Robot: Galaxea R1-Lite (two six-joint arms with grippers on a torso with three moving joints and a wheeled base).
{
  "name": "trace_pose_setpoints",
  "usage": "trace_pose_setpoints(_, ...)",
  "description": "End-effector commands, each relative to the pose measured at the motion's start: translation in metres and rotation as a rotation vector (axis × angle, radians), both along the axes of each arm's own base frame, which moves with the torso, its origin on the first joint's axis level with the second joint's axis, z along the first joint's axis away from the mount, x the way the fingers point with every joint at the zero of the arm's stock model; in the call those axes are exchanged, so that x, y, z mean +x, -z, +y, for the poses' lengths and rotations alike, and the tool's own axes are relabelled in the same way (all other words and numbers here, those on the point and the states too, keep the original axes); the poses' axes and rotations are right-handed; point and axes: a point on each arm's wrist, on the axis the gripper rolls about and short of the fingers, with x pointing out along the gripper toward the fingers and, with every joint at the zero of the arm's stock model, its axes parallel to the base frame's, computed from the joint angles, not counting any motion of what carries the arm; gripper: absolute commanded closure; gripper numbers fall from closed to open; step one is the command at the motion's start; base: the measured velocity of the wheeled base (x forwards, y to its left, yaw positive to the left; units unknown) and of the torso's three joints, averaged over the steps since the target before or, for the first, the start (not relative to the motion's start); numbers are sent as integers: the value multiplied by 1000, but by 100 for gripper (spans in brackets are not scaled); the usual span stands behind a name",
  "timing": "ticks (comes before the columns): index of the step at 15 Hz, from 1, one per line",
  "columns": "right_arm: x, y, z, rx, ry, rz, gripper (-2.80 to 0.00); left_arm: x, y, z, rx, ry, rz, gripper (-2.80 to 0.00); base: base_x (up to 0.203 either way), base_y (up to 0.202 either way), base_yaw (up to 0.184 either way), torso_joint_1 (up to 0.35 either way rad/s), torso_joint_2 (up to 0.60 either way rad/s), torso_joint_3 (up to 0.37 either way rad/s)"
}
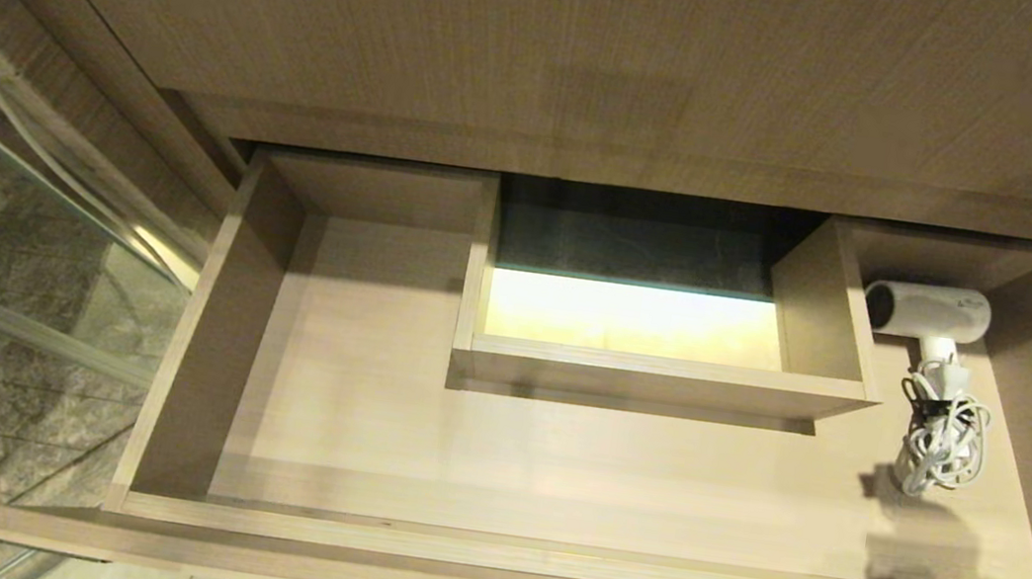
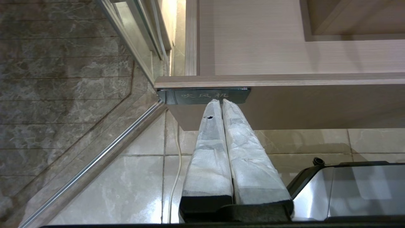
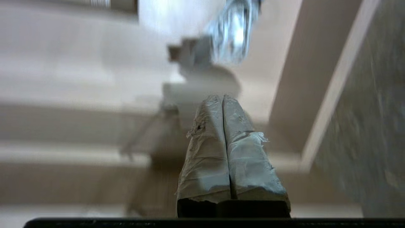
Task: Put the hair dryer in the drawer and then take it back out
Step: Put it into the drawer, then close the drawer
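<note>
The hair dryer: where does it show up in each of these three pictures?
Head view: the hair dryer lies in the drawer's right rear corner, its coiled cord toward the front.
Left wrist view: not in it.
Right wrist view: a blurred white shape beyond the shut right end effector, likely the dryer.
Shared landmark: the drawer's pale wood.

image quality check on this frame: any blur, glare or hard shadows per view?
Head view: sharp; bright glow through the boxed cut-out in the drawer, and the robot's arm casts a dark shadow toward the drawer front. Left wrist view: sharp, with sheen on the floor tiles. Right wrist view: background motion-blurred, only the right gripper crisp.
</note>
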Motion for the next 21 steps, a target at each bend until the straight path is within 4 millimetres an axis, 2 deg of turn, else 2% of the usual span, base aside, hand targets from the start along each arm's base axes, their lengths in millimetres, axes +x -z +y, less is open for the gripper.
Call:
trace_pose_setpoints(1,-37,10,10,-47,23,78,0,0,0,0,0,0,-1,0,0,0,0,0,0,0)
trace_pose_setpoints(4,-56,38,12,-70,91,248,0,0,0,0,0,-1,-1,0,0,0,0,0,0,0)
trace_pose_setpoints(8,-65,62,15,-44,126,423,0,0,0,0,0,-1,0,0,0,0,0,0,0,0)
trace_pose_setpoints(12,-69,74,16,-23,127,500,0,0,0,0,0,-1,-1,0,0,0,0,0,0,0)
trace_pose_setpoints(21,-46,86,5,-3,124,523,0,0,0,0,0,-1,-1,0,0,0,0,0,0,0)
